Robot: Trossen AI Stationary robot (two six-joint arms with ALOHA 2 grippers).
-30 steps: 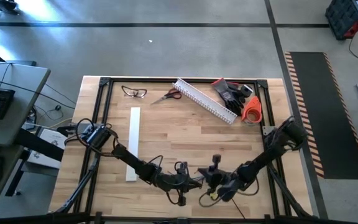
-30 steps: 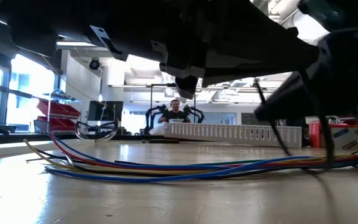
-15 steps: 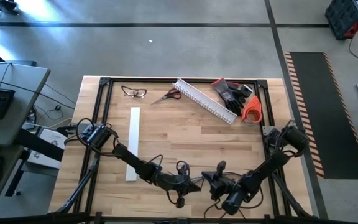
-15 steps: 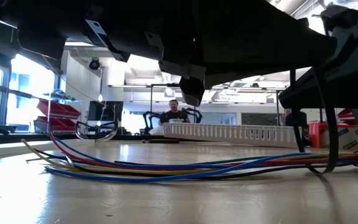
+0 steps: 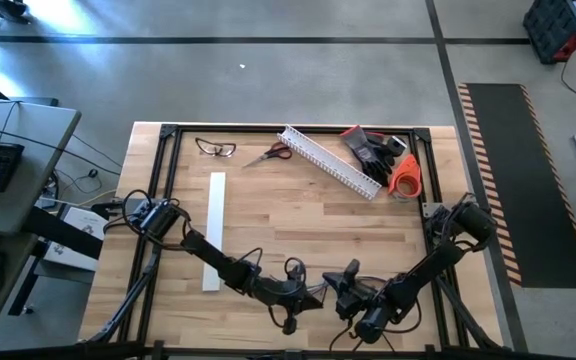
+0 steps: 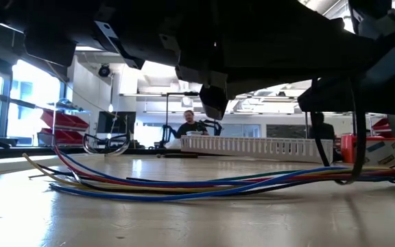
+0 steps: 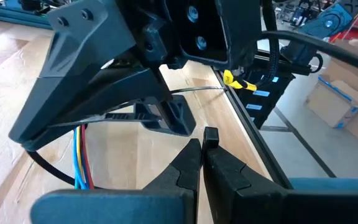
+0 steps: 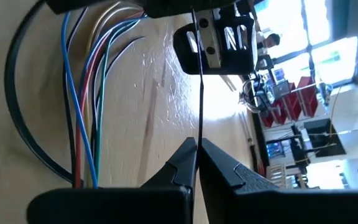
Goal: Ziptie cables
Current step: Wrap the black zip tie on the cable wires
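Your right gripper (image 8: 197, 149): jaws pressed together on a thin dark ziptie (image 8: 199, 74), which runs straight out ahead of them toward the left gripper (image 8: 219, 38). Your left gripper's jaws are closed tight too; the wrist view shows a small black block at the tips. The two grippers sit close, facing each other, low over the front of the surface (image 5: 298, 220). The cables (image 8: 86, 93) — blue, red, green, white — lie on the wood just beside your right jaws, a dark strand looping around them.

Blue, red, green and yellow cables (image 6: 184, 186), black ziptie (image 8: 201, 74), white slotted channel (image 5: 328, 162)
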